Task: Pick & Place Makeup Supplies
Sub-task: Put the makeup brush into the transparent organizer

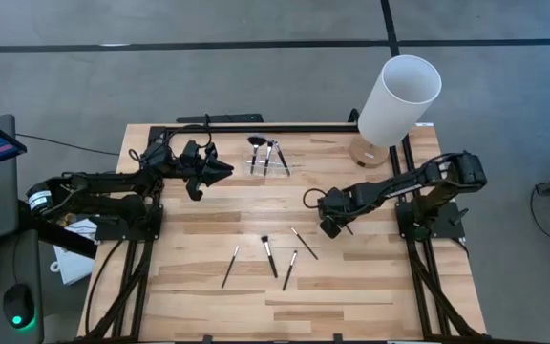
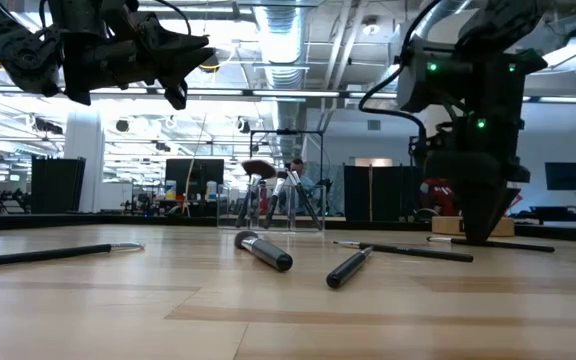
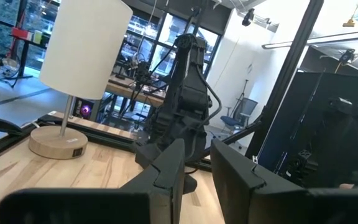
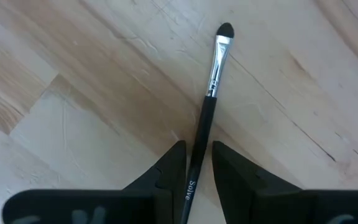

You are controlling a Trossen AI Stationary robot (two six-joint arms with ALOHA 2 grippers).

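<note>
Makeup brush (image 4: pixel 211 87), slim, with black handle, silver ferrule and small dark tip, lies flat on the table (image 1: pixel 370 277) toward its right edge, its handle between the fingers of my right gripper (image 4: pixel 197 163). My jaws stand narrowly apart astride it, pointing straight down; whether they grip it I cannot tell. My left gripper (image 1: pixel 220 172) hovers raised near the far edge, jaws slightly parted, empty.

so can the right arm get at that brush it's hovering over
Probably yes. The right gripper points straight down at the makeup brush, whose black handle runs between the open fingers. Bare table lies on both sides, with nothing in the way.
</note>
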